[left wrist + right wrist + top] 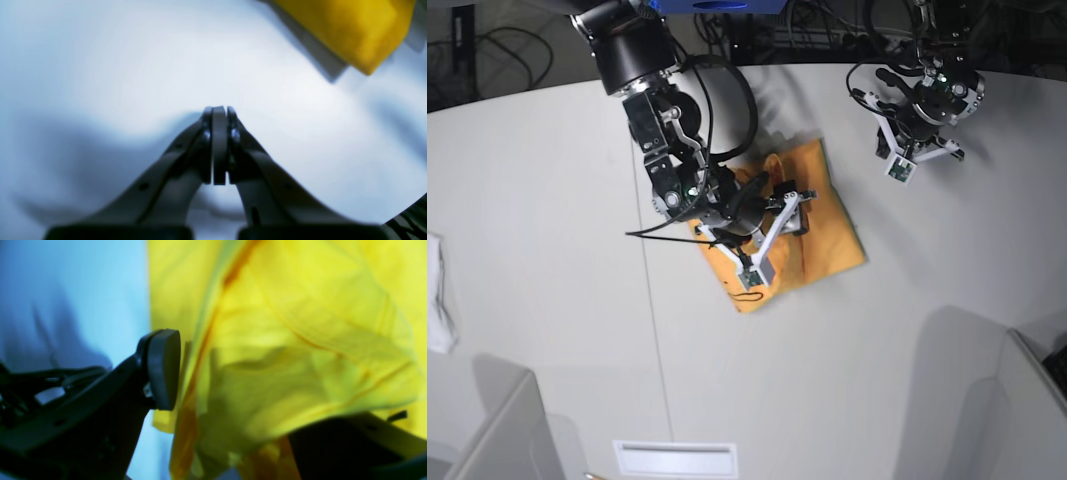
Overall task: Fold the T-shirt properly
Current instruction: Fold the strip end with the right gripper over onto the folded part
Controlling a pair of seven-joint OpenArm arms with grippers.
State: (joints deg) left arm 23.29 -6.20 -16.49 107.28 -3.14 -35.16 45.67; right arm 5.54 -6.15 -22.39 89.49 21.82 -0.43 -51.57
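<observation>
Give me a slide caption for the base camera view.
Right gripper works over the partly folded T-shirt while the left gripper hangs apart.

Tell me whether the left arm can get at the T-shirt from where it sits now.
Probably yes: bare table lies between the left gripper and the T-shirt, nothing blocking. Its jaws are shut and must open first.

The base view looks almost straight down from high above the desk [547,200], taking in both arms and the T-shirt [832,235] at the centre. The left wrist view looks along its closed left claw [220,111] over bare desk, well apart from the T-shirt, with only a corner of it visible. The right wrist view sits right against the T-shirt, which fills most of it beside the right claw [233,373].
</observation>
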